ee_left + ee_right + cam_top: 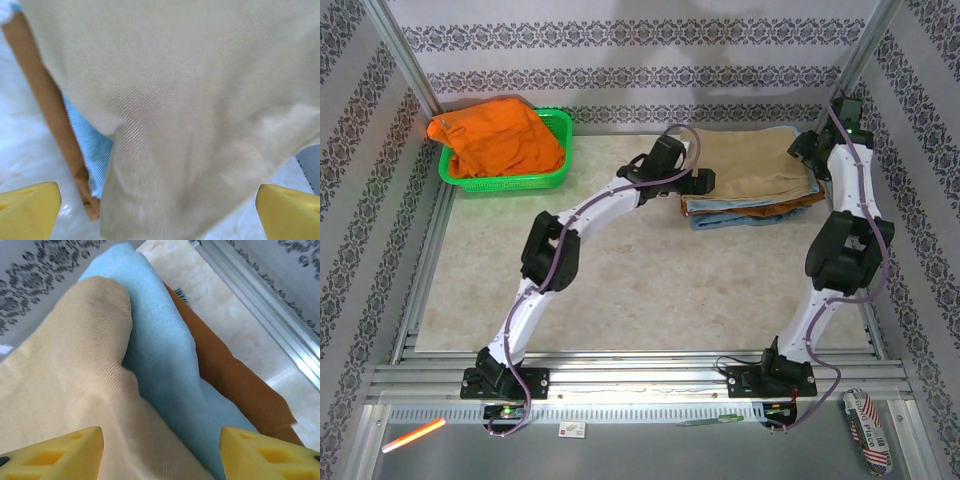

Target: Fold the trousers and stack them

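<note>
Top external: the trousers [745, 160] lie folded flat on top of a stack of folded cloths [730, 218] at the far right of the table [650, 290], with the left gripper [698, 182] and right gripper [806, 150] at opposite edges. Left wrist: jaws wide apart, empty, khaki cloth below. Right wrist: jaws parted, clamping nothing; a light-blue cloth [165, 365] lies under the trousers. Folding and stacking appear complete; only straightening the stack and arm withdrawal are judged outstanding.
</note>
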{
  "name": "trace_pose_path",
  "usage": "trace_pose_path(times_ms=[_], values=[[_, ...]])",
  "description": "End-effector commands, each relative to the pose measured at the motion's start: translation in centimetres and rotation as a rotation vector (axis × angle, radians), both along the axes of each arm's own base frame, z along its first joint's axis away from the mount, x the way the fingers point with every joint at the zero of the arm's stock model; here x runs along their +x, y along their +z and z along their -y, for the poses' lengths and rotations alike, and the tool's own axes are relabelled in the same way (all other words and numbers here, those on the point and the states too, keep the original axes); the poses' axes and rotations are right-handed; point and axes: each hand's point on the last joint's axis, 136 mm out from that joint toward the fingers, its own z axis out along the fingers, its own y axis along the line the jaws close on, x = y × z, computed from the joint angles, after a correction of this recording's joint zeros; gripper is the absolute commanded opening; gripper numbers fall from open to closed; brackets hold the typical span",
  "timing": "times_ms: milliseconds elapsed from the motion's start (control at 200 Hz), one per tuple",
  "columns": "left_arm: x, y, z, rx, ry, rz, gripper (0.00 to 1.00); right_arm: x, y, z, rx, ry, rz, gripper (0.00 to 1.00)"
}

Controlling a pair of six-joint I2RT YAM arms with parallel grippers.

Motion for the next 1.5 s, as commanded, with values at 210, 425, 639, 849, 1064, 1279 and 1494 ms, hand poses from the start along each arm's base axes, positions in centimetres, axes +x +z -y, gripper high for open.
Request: trace_pose_path(times_ms=[210, 425, 639, 849, 1064, 1279, 1494], values=[[-7.2, 2.8, -10.0, -0.04, 0.137, 0.121, 1.0, -0.5, 4.1, -8.7, 0.242, 0.148, 0.247, 0.12], [-14.5, -2.2, -15.2, -0.112, 0.215, 0.049, 1.0, 3.3, -5.8, -8.1, 0.457, 0.023, 0.122, 0.0], [-19.0, -3.8, -19.2, -0.115, 0.289, 0.015, 1.0, 3.5, -8.9, -7.6, 0.504, -0.059, 0.112, 0.0], [-21.3, -1.1, -21.9, -0.091, 0.316, 0.098, 1.0, 0.4, -0.7, -12.5, 0.28, 0.125, 0.161, 0.2], [-22.9, -0.7, -24.2, -0.099, 0.372, 0.134, 1.0, -6.5, -5.3, -23.8, 0.193, 0.277, 0.063, 0.57], [-24.5, -1.6, -25.4, -0.132, 0.404, 0.104, 1.0, -6.9, -12.4, -29.4, 0.16, 0.372, -0.109, 0.55], [-25.9, -2.4, -26.8, -0.185, 0.461, 0.089, 1.0, -4.2, -17.9, -28.6, 0.05, 0.367, -0.269, 0.51]])
